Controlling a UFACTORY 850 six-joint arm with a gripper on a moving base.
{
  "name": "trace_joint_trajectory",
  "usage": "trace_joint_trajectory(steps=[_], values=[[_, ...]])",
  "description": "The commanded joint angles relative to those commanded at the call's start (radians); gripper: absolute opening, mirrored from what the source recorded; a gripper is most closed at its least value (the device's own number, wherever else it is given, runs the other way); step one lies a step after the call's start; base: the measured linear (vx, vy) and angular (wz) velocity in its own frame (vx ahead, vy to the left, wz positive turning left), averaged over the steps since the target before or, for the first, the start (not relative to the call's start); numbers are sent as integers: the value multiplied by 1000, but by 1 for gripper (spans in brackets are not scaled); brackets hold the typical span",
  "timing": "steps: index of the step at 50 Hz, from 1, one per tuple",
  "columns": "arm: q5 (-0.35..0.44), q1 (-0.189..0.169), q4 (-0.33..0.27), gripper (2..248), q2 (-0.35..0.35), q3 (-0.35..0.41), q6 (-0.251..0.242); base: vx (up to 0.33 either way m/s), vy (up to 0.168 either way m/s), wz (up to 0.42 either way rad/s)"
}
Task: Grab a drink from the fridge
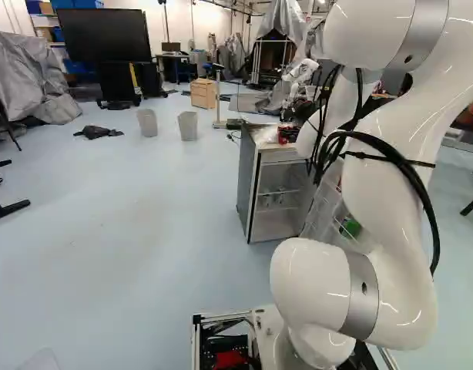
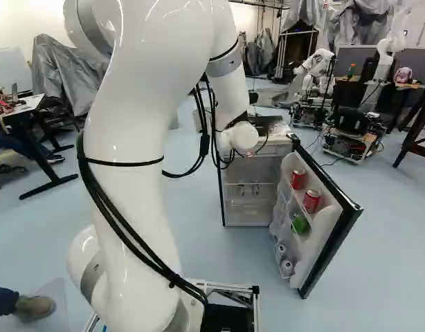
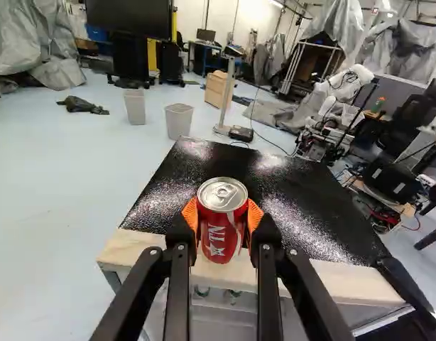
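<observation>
At the fridge top in the left base view, my gripper (image 1: 289,132) is small and partly hidden by the arm. In the wrist view the gripper (image 3: 222,219) is shut on an upright red can (image 3: 220,224), with orange pads against its two sides. Behind the can lies the black fridge top (image 3: 303,220); whether the can touches its front edge I cannot tell. The fridge (image 2: 225,200) stands with its door (image 2: 330,232) swung wide. Door shelves hold a red can (image 2: 298,179), another red can (image 2: 311,200), a green can (image 2: 300,223) and pale cans (image 2: 287,267).
Beyond the fridge are two grey bins (image 3: 179,121), a wooden cabinet (image 1: 203,93) and a large screen (image 1: 105,35). Another robot (image 2: 316,69) stands behind the fridge. A table (image 2: 25,107) is at the left of the right base view, with a person's shoe (image 2: 34,306) nearer.
</observation>
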Motion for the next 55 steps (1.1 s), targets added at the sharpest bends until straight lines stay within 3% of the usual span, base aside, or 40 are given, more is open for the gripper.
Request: trace_joint_trajectory(steps=[46, 47, 51, 52, 55], values=[[0, 0, 0, 92, -12, -1, 10, 0, 0, 0], [0, 0, 0, 120, -12, -1, 10, 0, 0, 0], [0, 0, 0, 120, -12, -1, 10, 0, 0, 0], [0, 0, 0, 153, -12, -1, 10, 0, 0, 0], [0, 0, 0, 153, -12, -1, 10, 0, 0, 0]])
